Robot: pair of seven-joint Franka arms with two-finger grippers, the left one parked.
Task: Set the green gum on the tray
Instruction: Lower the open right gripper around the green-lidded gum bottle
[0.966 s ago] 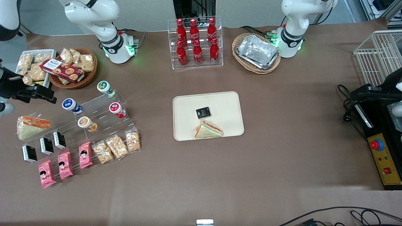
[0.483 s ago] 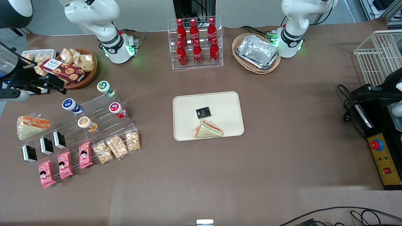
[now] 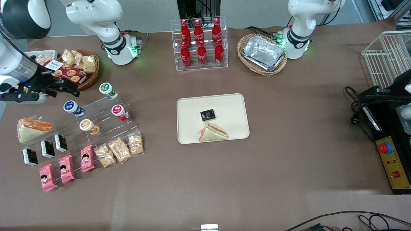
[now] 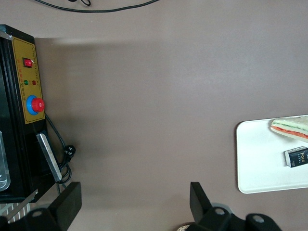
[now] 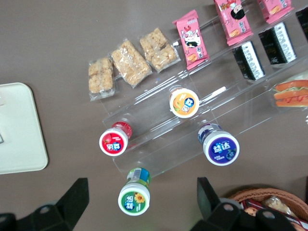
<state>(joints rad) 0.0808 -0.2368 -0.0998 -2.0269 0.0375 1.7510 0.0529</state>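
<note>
The green gum [image 3: 107,90] is a small white bottle with a green-rimmed lid, on the top step of a clear acrylic riser [image 3: 96,112]. It also shows in the right wrist view [image 5: 134,197], between my spread fingers and well below them. My right gripper [image 3: 65,89] is open and empty, high above the table beside the riser, toward the working arm's end. The cream-beige tray [image 3: 231,106] lies mid-table and holds a sandwich [image 3: 212,132] and a small black packet [image 3: 207,115]. One corner of the tray shows in the right wrist view [image 5: 19,144].
The riser also carries a blue-lidded bottle [image 3: 73,107], a red-lidded bottle [image 3: 119,112] and an orange-lidded bottle [image 3: 88,126]. A wicker basket of snacks [image 3: 78,69] stands close by the gripper. Snack packs [image 3: 118,150], pink packets [image 3: 65,168] and a sandwich [image 3: 32,128] lie nearer the camera.
My right arm has swung in from the table's edge toward the riser, farther from the camera and closer to the green gum. The fingers stay open. Nothing on the table has moved.
</note>
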